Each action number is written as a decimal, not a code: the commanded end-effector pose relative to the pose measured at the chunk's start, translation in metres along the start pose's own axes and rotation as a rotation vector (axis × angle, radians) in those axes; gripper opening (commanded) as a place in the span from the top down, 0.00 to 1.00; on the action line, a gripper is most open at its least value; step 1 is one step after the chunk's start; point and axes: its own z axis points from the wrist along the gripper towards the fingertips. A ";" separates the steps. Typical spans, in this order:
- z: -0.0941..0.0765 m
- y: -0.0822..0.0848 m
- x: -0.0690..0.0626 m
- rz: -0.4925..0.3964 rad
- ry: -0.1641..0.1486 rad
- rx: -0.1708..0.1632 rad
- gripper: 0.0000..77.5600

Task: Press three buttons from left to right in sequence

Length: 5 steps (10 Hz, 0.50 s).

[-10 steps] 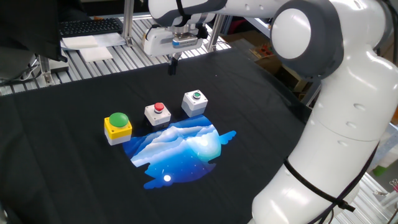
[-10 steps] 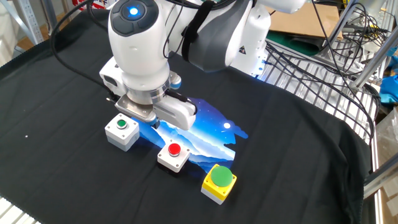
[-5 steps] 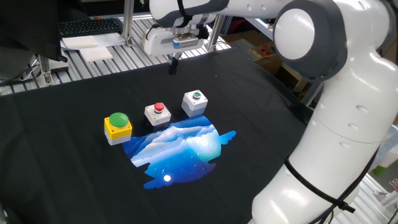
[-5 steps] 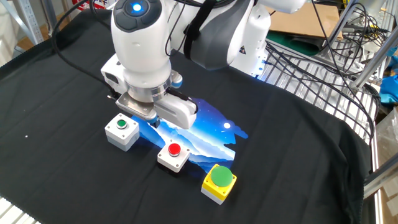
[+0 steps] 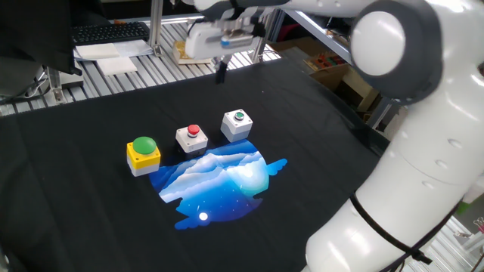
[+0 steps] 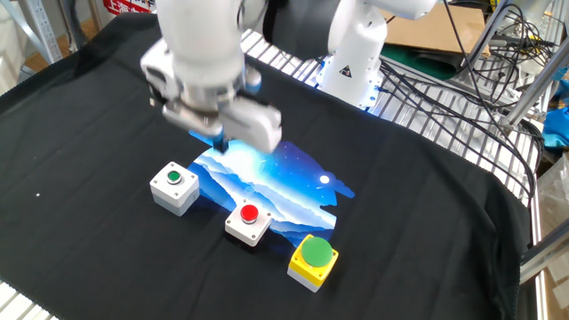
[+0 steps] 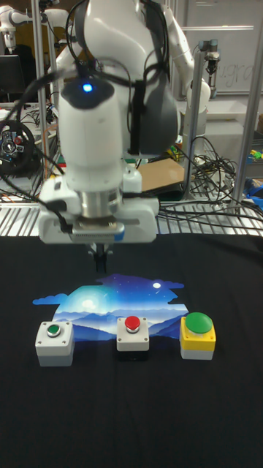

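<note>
The three buttons stand in a row on the black cloth. They are a big green dome on a yellow box (image 5: 143, 153) (image 6: 313, 260) (image 7: 198, 336), a small red one on a white box (image 5: 192, 136) (image 6: 249, 222) (image 7: 132, 333), and a small green one on a white box (image 5: 237, 123) (image 6: 174, 187) (image 7: 54, 341). My gripper (image 5: 221, 74) (image 7: 100, 262) hangs in the air behind the row, high above the cloth, touching no button. Its dark fingertips form one narrow point, shut on nothing. The other fixed view shows the hand (image 6: 218, 111) blurred by motion.
A blue mountain-print patch (image 5: 219, 177) lies on the cloth just beside the buttons. A keyboard (image 5: 110, 32) and papers sit on the slatted bench at the back. Cables and a metal frame (image 6: 498, 98) run along one side of the table.
The gripper has risen and shifted away from the buttons, moving right and upward in one fixed view. The buttons have not moved.
</note>
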 end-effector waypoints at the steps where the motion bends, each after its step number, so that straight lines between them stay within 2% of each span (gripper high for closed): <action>1: -0.088 -0.033 0.060 0.015 0.033 0.038 0.99; 5: -0.086 -0.032 0.061 0.018 0.020 0.044 0.99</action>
